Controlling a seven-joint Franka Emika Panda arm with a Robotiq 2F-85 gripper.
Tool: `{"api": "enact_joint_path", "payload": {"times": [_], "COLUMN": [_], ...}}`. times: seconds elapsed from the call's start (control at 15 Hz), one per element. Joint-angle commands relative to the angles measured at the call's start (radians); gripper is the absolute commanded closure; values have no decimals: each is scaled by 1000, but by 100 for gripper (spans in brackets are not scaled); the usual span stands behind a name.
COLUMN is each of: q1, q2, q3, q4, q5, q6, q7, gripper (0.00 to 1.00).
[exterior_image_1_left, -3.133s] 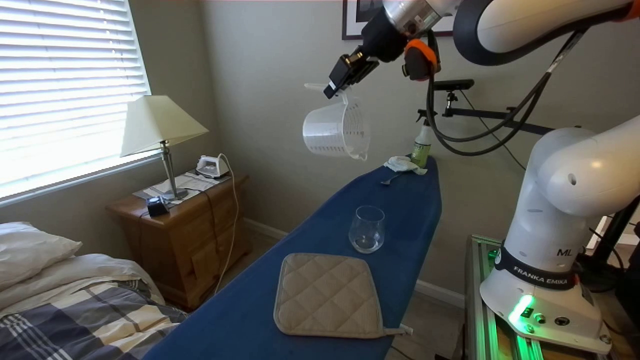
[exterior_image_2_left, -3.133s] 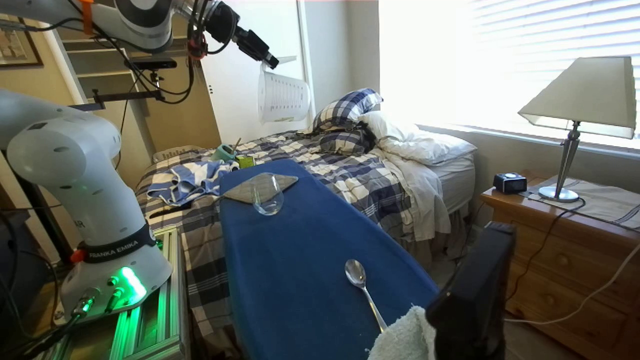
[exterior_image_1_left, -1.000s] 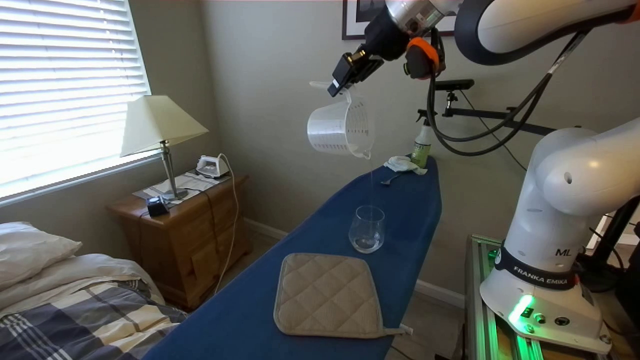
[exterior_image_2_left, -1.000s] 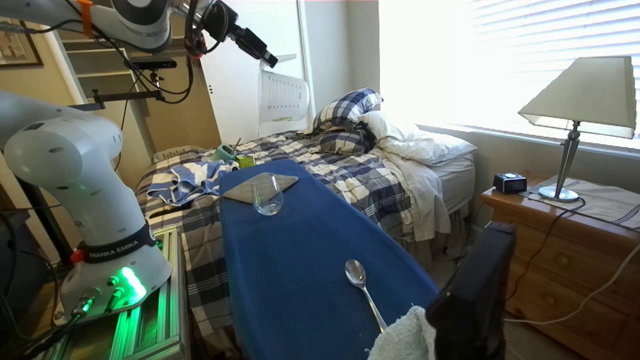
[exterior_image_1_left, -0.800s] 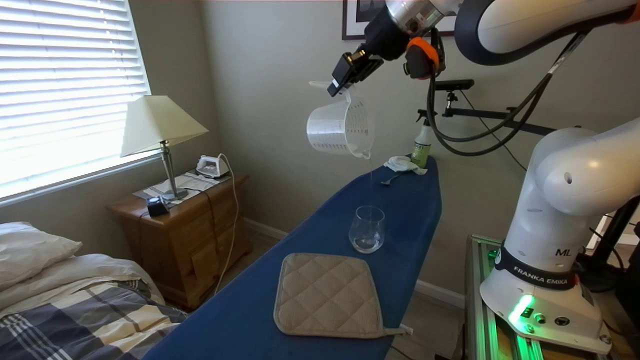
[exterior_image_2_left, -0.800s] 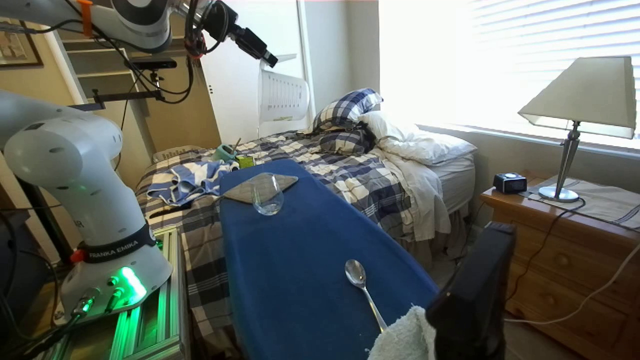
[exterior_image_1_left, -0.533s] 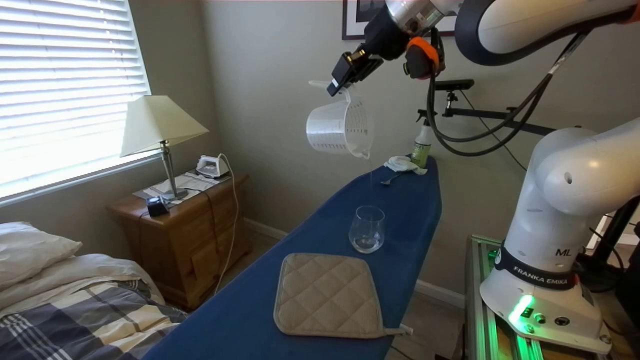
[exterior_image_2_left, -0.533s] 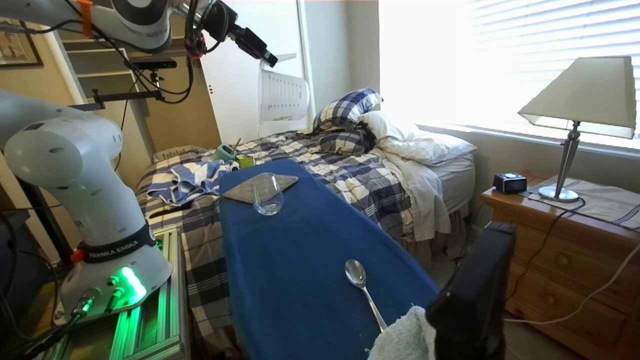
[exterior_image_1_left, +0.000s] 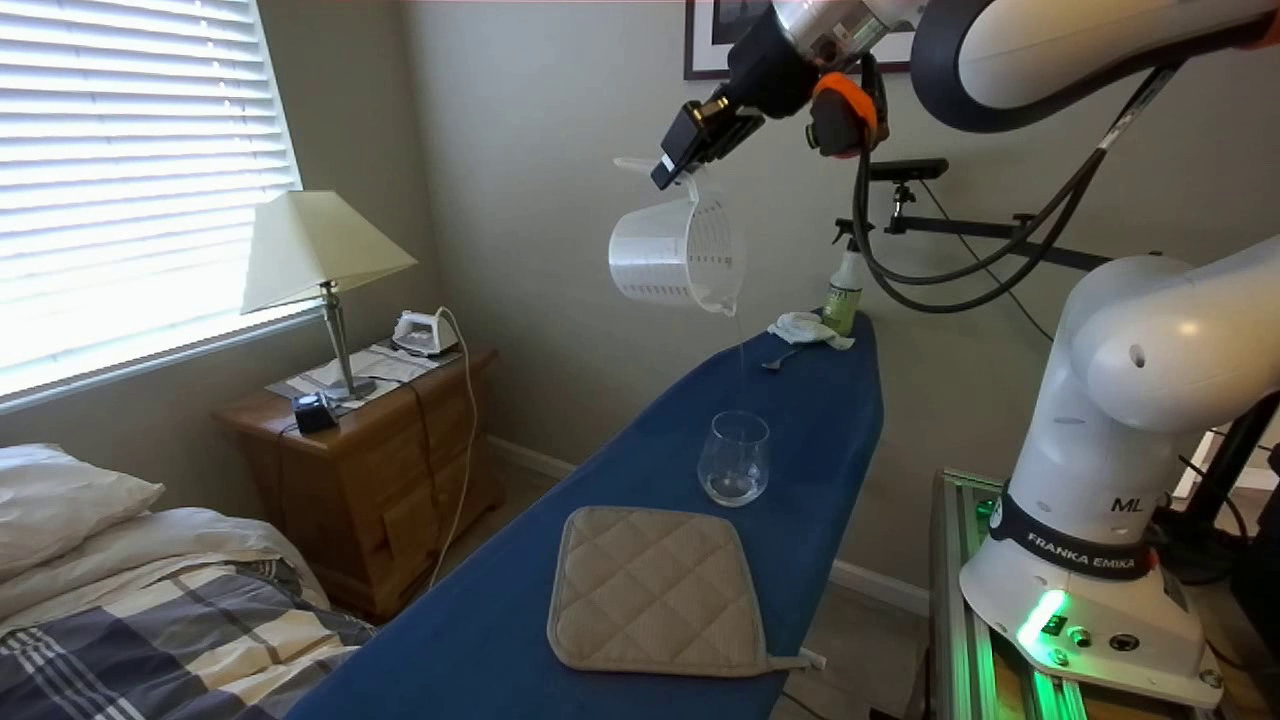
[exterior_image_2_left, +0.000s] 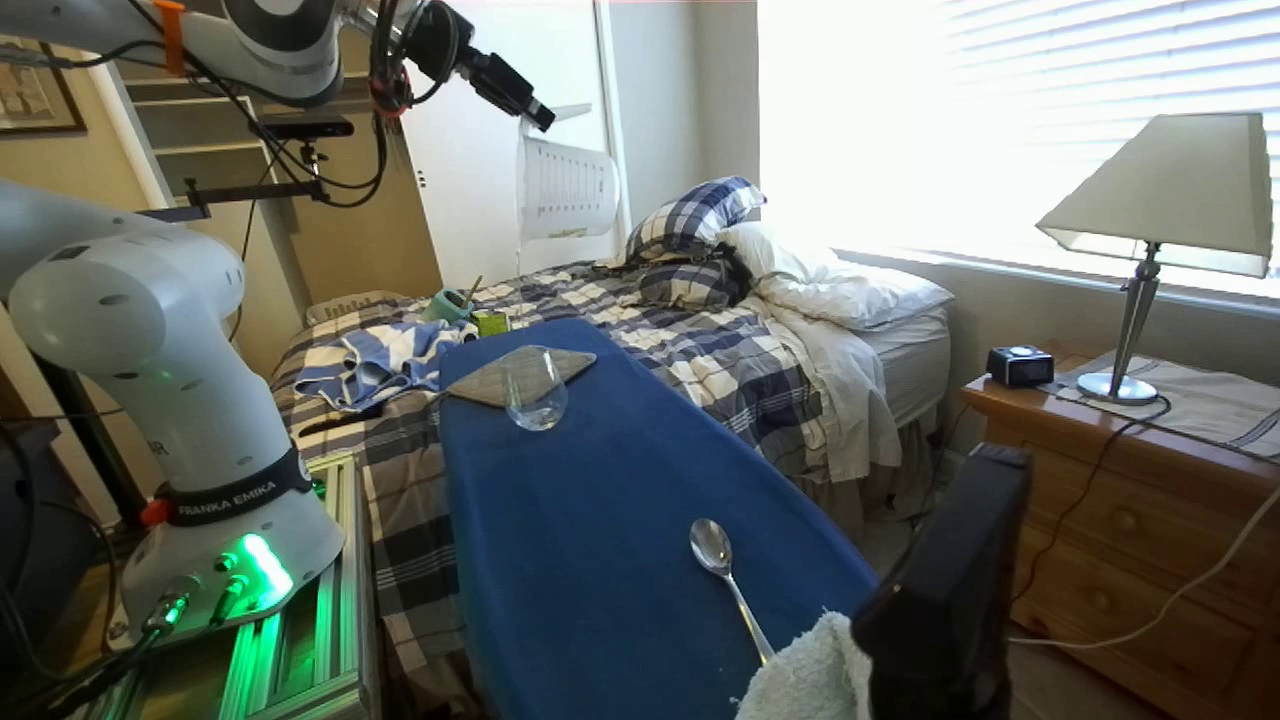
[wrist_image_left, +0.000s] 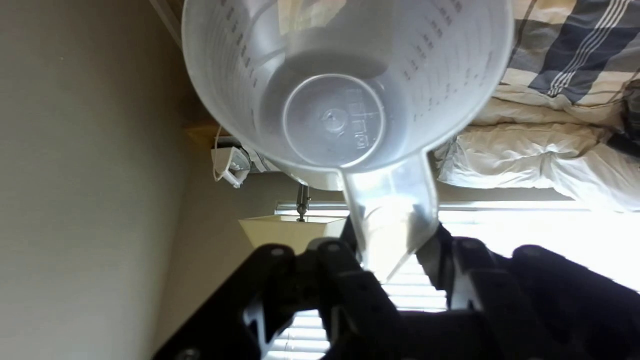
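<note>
My gripper (exterior_image_1_left: 668, 176) is shut on the handle of a clear plastic measuring jug (exterior_image_1_left: 650, 258), high above the blue ironing board (exterior_image_1_left: 470, 640). The jug lies tilted nearly on its side, spout low. A thin stream (exterior_image_1_left: 742, 355) falls from the spout toward a clear stemless glass (exterior_image_1_left: 733, 470) standing upright on the board. In an exterior view the gripper (exterior_image_2_left: 540, 116), the jug (exterior_image_2_left: 570, 190) and the glass (exterior_image_2_left: 537, 395) also show. In the wrist view the fingers (wrist_image_left: 392, 237) flank the handle, and the jug's inside (wrist_image_left: 332, 117) faces the camera. The liquid level in the glass is hard to tell.
A beige quilted pot holder (exterior_image_1_left: 655, 590) lies beside the glass. A spoon (exterior_image_2_left: 712, 548), a white cloth (exterior_image_1_left: 808, 328) and a spray bottle (exterior_image_1_left: 843, 290) are at the board's narrow end. A camera on a bar (exterior_image_1_left: 908, 170) stands behind the arm. A nightstand (exterior_image_1_left: 370, 480) and bed flank the board.
Three seconds ago no stream showed; the jug then moved slightly right in an exterior view and a thin stream appeared. Over the last second the jug shifted slightly up, the stream still falling.
</note>
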Motion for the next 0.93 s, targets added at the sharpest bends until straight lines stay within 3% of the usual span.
{"api": "enact_joint_path", "payload": {"times": [0.0, 0.87], "q1": [2, 4], "q2": [-16, -16], "q3": [-1, 2], "q4": [2, 2], "q5": [-29, -31], "q6": [19, 50], "q7": [4, -12], "gripper": [93, 93]}}
